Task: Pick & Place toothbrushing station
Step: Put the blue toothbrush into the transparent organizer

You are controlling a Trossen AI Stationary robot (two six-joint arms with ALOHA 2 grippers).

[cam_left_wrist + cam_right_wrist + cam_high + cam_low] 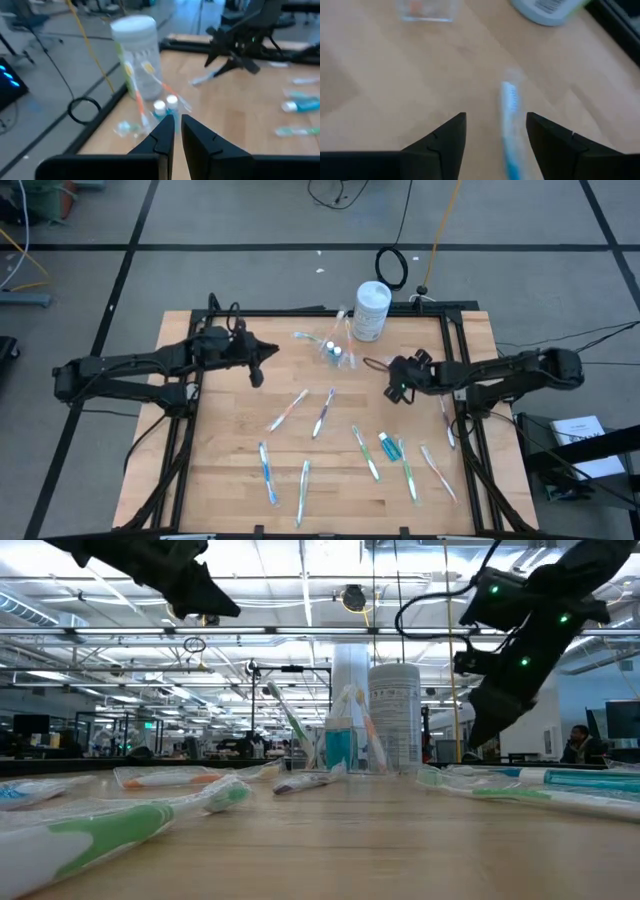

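A small clear cup [334, 350] stands on the wooden table [220, 440] near the far edge. It holds three toothbrushes and two blue tubes [171, 102]. Several pastel toothbrushes [323, 412] and one blue tube [385, 445] lie flat on the table. My left gripper [177, 127] is shut and empty, raised above the table left of the cup [150, 117]. My right gripper [495, 130] is open, low over the table right of the cup. A blue-and-white toothbrush [509, 115] lies between its fingers, and I see no touch.
A tall white canister [370, 310] stands just beyond the cup at the far edge. A black metal frame [455, 350] runs along the table's edges. One toothbrush [447, 420] lies beside the right frame rail. Cables lie on the floor beyond the table.
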